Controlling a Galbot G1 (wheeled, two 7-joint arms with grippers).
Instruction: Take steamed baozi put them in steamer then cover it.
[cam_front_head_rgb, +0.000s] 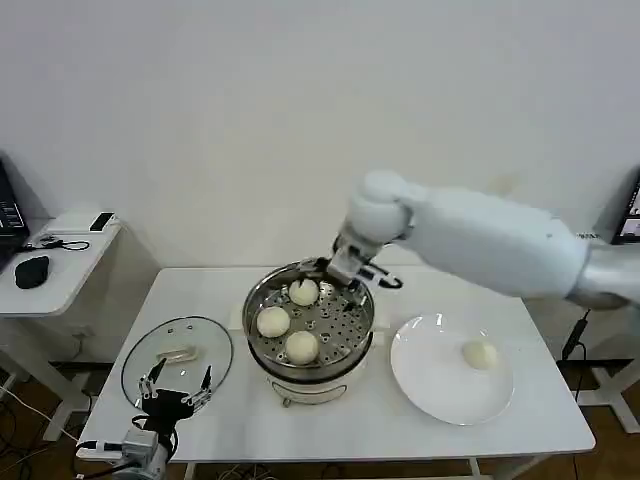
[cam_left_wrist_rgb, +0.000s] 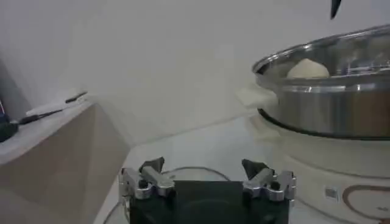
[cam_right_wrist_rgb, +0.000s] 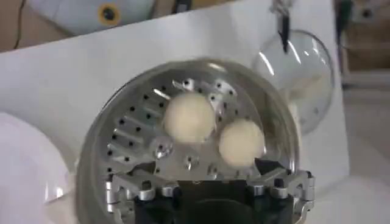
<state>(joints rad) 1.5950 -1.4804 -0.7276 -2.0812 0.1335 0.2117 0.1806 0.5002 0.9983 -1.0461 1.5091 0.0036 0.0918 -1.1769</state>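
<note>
Over the steamer, the right end effector hovers at the far rim, fingers apart and empty, three steamed baozi on the perforated tray below. One bun waits on the white plate. The left end effector idles spread by the glass lid, handy for covering.

My right end effector fingertips visible to me over steamer tray, third baozi lost under end effector body, plate cut by frame edge.
</note>
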